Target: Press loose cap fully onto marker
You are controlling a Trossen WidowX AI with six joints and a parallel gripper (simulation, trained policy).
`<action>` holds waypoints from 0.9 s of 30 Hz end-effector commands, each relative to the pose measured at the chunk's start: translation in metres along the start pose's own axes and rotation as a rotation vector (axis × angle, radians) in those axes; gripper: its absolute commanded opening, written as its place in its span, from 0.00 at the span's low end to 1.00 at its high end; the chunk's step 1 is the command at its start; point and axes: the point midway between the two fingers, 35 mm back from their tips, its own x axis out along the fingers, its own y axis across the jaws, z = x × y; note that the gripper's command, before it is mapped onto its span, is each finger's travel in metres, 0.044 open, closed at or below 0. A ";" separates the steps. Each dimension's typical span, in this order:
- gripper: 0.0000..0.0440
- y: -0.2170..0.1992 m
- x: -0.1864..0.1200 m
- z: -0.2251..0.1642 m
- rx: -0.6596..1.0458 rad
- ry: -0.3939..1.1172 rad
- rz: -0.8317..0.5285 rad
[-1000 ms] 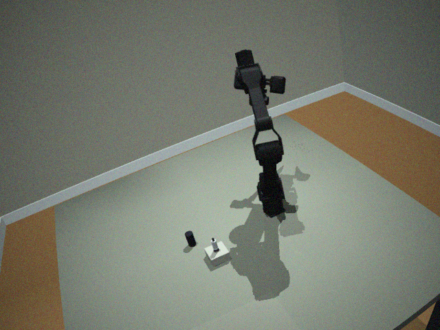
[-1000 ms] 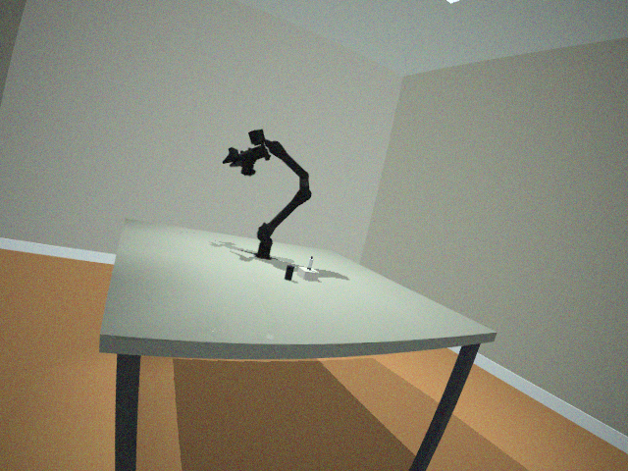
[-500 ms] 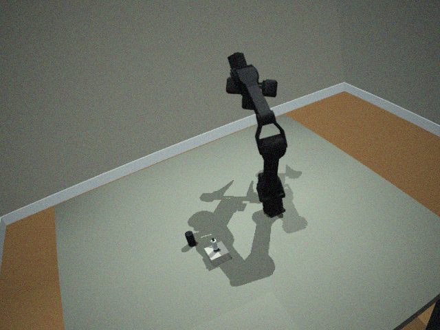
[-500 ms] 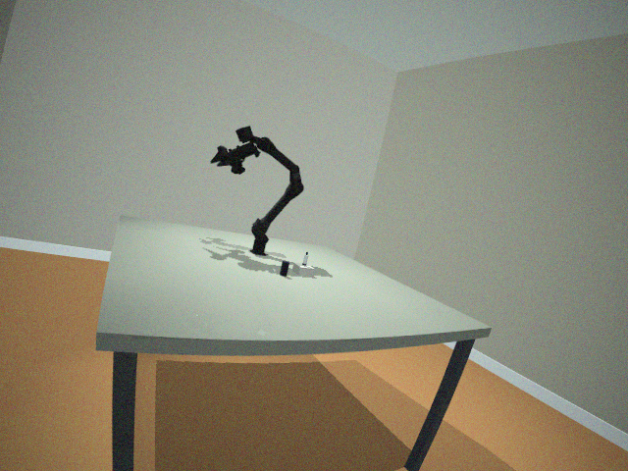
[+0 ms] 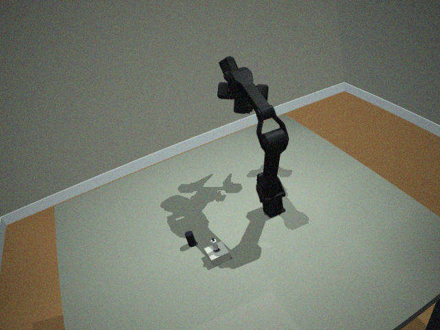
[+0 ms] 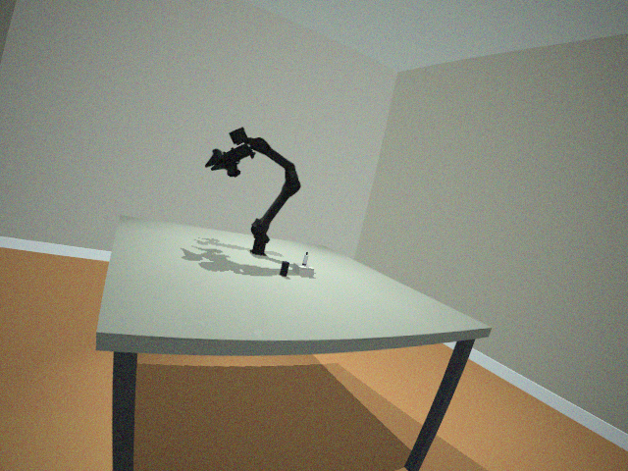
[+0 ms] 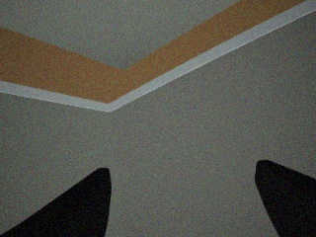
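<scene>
Table (image 5: 302, 269) (image 6: 243, 309) under cap (image 5: 190, 238) (image 6: 285, 268) and holder block (image 5: 223, 258) (image 6: 306, 272)

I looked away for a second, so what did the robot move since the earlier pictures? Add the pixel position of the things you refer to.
The black jointed robot arm (image 5: 271, 140) (image 6: 291, 180) swung toward the black cylindrical cap's (image 5: 190, 238) (image 6: 285, 268) side, and its shadow now falls across the pale square holder block (image 5: 223, 256) (image 6: 306, 271). Nothing was picked up or let go. The cap and the upright white marker (image 5: 214, 245) (image 6: 305, 260) stayed put.
</scene>
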 end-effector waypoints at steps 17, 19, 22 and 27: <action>0.68 -0.049 0.019 0.033 -0.026 -0.104 -0.067; 0.68 -0.054 0.020 0.037 -0.028 -0.114 -0.073; 0.68 -0.061 0.021 0.043 -0.031 -0.129 -0.083; 0.68 -0.074 0.024 0.053 -0.036 -0.155 -0.098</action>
